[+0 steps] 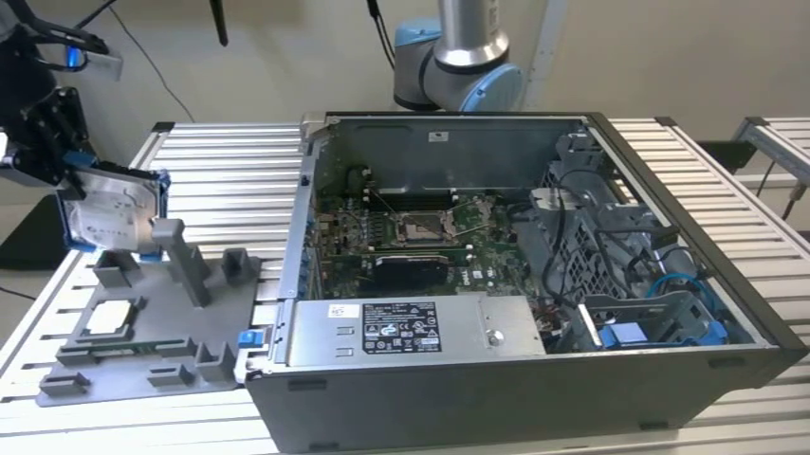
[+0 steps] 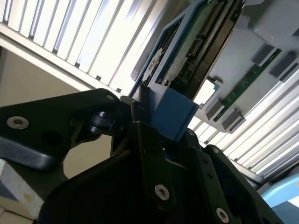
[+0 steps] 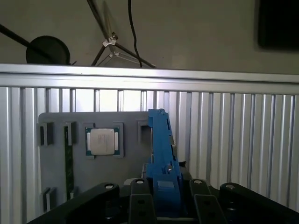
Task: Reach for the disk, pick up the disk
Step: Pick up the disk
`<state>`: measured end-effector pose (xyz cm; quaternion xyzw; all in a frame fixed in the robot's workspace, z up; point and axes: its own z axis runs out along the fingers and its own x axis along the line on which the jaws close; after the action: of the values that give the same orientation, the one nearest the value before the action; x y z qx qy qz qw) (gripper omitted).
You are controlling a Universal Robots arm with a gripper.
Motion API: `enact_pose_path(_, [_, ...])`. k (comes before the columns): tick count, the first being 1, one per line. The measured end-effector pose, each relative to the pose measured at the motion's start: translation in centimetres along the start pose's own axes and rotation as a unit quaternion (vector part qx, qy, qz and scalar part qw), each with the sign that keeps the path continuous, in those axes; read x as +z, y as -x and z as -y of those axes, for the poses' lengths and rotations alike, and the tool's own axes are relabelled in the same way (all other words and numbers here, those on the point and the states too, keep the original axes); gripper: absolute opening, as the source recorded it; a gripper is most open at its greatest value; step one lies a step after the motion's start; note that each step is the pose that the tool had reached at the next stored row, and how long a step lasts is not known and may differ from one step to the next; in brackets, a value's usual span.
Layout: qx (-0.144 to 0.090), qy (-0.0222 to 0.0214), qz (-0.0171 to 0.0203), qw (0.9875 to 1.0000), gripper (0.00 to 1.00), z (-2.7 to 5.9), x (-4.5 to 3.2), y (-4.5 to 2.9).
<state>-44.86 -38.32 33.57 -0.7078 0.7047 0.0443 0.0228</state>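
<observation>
Gripper [image 3: 164,198]: clamped on the blue-framed hard disk [image 3: 161,144]. Location: the exterior view's left, over the grey fixture tray [image 1: 139,351], left of the open computer case [image 1: 532,284]. Reach and grasp judged done. Disk tilted; clearance from the tray posts not determinable.

The silver-grey, white-labelled disk [image 1: 108,216] has a blue bracket [image 3: 161,154].

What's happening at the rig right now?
The arm's tool is shut on the disk, gripping its blue bracket edge-on in both wrist views. In the exterior view, the disk is held upright at the exterior view's left, over the grey fixture tray. Whether it is fully clear of the tray's posts is hard to tell. The square chip sits in its tray pocket. The open computer case stands beside the tray.
</observation>
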Motion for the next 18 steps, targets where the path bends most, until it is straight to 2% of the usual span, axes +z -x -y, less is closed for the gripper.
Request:
enact_pose_path(9, [-0.001,0.0001,-0.0001,1.0000,0.00,-0.06,-1.63,0.15])
enact_pose_path(12, [-0.003,-0.0003,-0.0001,1.0000,0.00,-0.27,-2.67,0.26])
enact_pose_path(15, [-0.004,-0.0003,-0.0001,1.0000,0.00,-0.56,-4.02,0.38])
enact_pose_path(18, [-0.005,-0.0023,-0.0001,1.0000,0.00,-0.72,-5.02,0.47])
